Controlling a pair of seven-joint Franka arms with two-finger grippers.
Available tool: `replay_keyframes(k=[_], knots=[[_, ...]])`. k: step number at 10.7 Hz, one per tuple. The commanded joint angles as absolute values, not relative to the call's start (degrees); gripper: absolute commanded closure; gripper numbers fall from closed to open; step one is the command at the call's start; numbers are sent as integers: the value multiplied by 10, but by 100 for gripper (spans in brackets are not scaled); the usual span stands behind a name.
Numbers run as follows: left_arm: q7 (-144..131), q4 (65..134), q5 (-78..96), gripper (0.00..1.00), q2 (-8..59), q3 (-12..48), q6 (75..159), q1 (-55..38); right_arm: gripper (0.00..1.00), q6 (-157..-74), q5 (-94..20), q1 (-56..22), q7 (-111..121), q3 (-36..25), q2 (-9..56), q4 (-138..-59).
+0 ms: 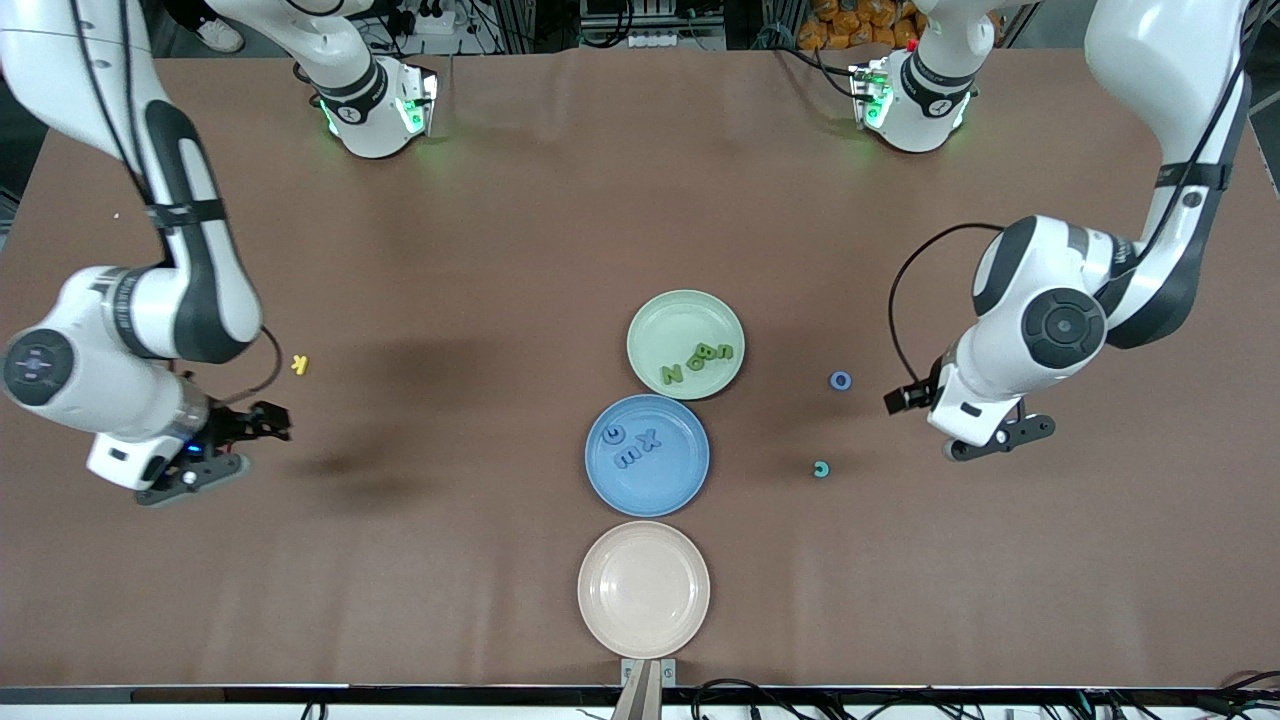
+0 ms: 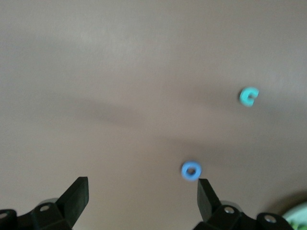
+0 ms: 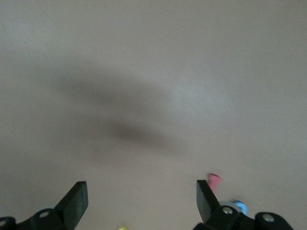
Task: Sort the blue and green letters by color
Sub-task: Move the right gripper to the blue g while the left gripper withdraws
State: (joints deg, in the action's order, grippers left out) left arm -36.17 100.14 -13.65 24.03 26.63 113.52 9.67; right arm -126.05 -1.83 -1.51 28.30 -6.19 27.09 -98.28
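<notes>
The blue ring letter (image 1: 841,380) is looking light and stiff (probably slippery); left gripper (image 2: 143,191) and right gripper (image 3: 142,194) are both hanging spread apart, empty

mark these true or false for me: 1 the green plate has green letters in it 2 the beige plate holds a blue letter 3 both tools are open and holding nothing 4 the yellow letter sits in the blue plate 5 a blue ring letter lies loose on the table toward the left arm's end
1. True: the green plate holds olive green letters.
2. False: the beige plate holds nothing; the blue letters lie in the blue plate.
3. True: the left tool and the right tool both stand open with nothing between the fingers.
4. False: the yellow letter lies on the bare table near the right arm.
5. True: the blue ring letter lies on the table, with a teal letter nearer the front camera.
</notes>
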Motion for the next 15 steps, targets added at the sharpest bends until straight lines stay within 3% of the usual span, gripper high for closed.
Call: replay_keyframes(k=[1, 3, 6, 9, 13, 15], knots=[[-287, 1074, -65, 0, 151, 199, 1095, 41, 0, -1267, -18, 53, 429, -56, 236, -1027], [-226, 1124, -25, 0, 93, 120, 1095, -18, 0, -1269, -19, 80, 485, -57, 239, -1033], [-184, 1168, -15, 0, 24, 114, 1093, -13, 0, -1328, -22, 130, 559, -56, 268, -1037], [-185, 1158, -1, 0, -24, 114, 1095, -4, 0, -1384, -23, 139, 569, -56, 306, -1037], [-189, 1040, 34, 0, -27, 114, 1076, 11, 0, -1425, -26, 148, 571, -52, 340, -1038], [-168, 943, 29, 0, 3, 114, 972, 12, 0, -1440, -26, 151, 571, -52, 351, -1044]])
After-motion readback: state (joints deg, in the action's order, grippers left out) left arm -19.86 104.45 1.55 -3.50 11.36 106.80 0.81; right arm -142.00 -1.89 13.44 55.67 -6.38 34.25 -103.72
